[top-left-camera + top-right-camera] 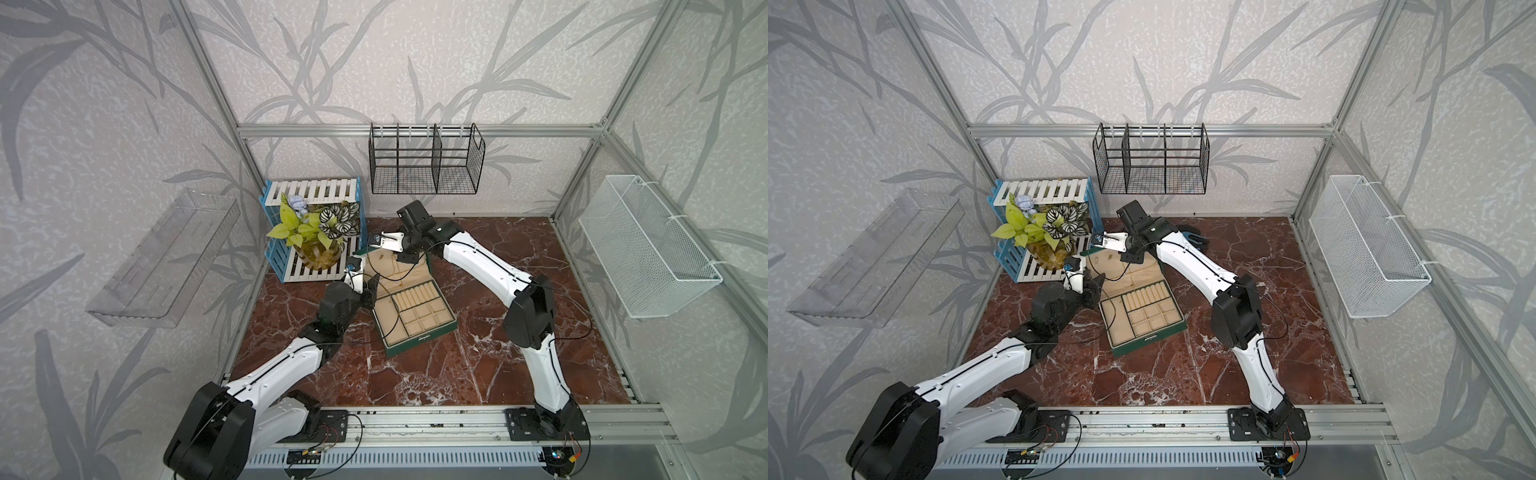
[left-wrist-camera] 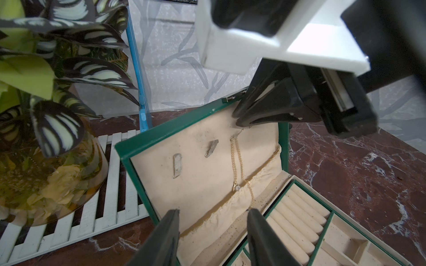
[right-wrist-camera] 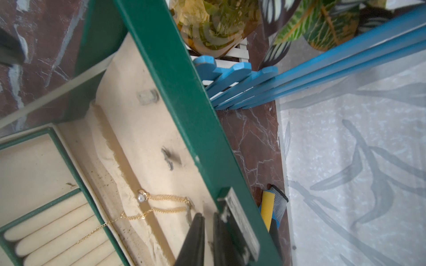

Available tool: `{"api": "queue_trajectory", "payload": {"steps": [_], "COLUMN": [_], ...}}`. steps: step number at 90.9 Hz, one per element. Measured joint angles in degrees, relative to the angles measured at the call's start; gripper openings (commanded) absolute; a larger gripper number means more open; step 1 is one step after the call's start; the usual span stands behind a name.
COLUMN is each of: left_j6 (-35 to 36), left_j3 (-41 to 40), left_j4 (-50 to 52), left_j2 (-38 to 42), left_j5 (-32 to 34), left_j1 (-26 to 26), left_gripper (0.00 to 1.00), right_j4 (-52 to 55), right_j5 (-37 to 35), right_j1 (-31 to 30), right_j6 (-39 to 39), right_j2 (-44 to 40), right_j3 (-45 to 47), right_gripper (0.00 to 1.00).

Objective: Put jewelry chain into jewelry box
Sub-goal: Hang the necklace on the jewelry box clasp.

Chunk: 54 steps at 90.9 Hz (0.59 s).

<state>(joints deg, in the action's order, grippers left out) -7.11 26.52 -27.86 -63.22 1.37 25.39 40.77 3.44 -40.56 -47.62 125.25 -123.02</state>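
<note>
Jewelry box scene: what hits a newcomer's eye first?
The open green jewelry box sits mid-scene, lid raised. A gold jewelry chain hangs down the lid's cream lining, with the right gripper at the lid's top edge. Beside the box stands a leafy plant in an amber vase.

Robot lab cell: aluminium frame (image 1: 307, 129), wallpapered panels (image 1: 415, 54).
</note>
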Motion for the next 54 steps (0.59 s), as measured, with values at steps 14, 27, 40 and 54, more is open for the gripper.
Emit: {"api": "queue_trajectory", "payload": {"steps": [14,27,40,54], "left_j6": [0.0,0.0,0.2,2.7], "left_j3": [0.3,3.0,8.9,19.3], "left_j4": [0.4,3.1,7.3,15.8], "left_j2": [0.0,0.1,0.6,-0.6], "left_j5": [-0.3,-2.1,-4.2,-6.0], "left_j1": [0.0,0.0,0.0,0.0], "left_gripper": [0.51,0.52,0.58,0.67], "right_j4": [0.2,0.0,-3.8,-12.4], "right_j5": [0.0,-0.1,-1.5,-2.9], "right_j1": [0.0,-0.1,0.0,0.2], "right_j6": [1.0,2.7,5.4,11.1], "right_j2": [0.0,-0.4,-5.2,-17.7], "right_j3": [0.0,0.5,7.6,23.1], "right_gripper": [0.18,0.21,0.29,0.41]}}
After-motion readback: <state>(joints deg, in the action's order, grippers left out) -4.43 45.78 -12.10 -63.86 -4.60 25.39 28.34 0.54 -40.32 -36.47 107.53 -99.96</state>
